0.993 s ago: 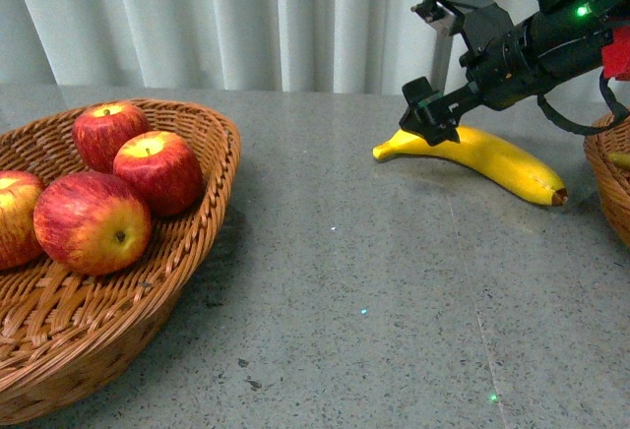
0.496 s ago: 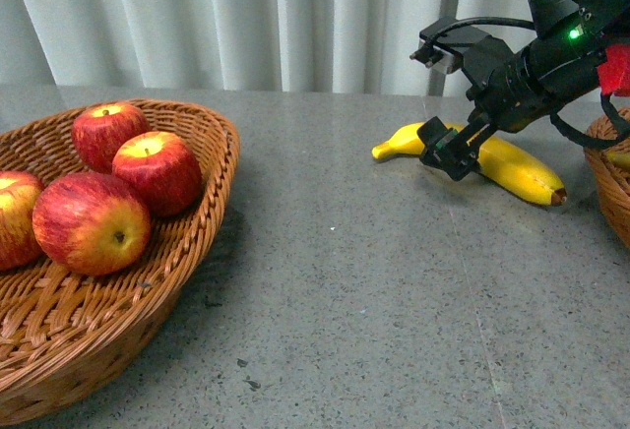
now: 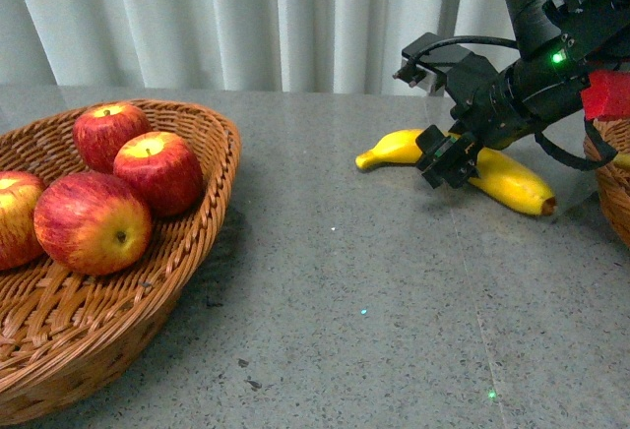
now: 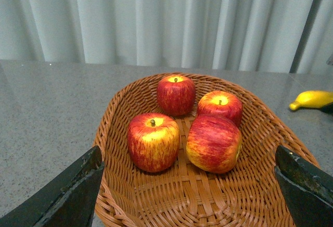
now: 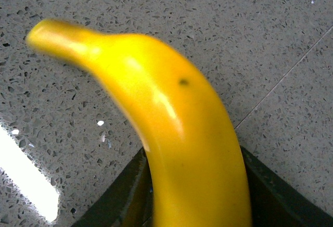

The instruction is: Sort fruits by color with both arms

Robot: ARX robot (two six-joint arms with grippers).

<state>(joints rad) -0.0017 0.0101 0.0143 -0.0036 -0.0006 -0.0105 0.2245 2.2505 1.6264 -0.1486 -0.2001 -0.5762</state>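
Pale pleated curtains hung behind a grey speckled counter (image 3: 374,281). At the left of the counter sat a wicker basket (image 3: 187,242) holding four red apples (image 3: 157,171). The banana (image 3: 512,178) lay on the counter at the far right, near the rim of a second basket (image 3: 610,188) that was mostly cut off by the frame edge.

Change: a second earlier the right gripper (image 3: 445,158) hung above the banana near its stem end; half a second earlier it had dropped lower; now it was down at counter level around the fruit's middle. The banana had also slid a little leftward, stem tip now further left, so contact was likely. The right wrist view showed the dark jaws flanking the banana on both sides, spread around it; whether they had begun squeezing I could not tell, contact point hidden under the fruit. No lift yet, banana flat on the counter.

The left gripper (image 4: 190,196) hovered above the apple basket, fingers (image 4: 73,193) wide apart, nothing between them. Apples looked already sorted.

Judgement: the grasp on the banana was about to close; next would be close, lift, carry to the right basket. A sliver of yellow showed at that basket's rim, too little seen to name. Risk: the smooth curved skin could slide again under the closing jaws.
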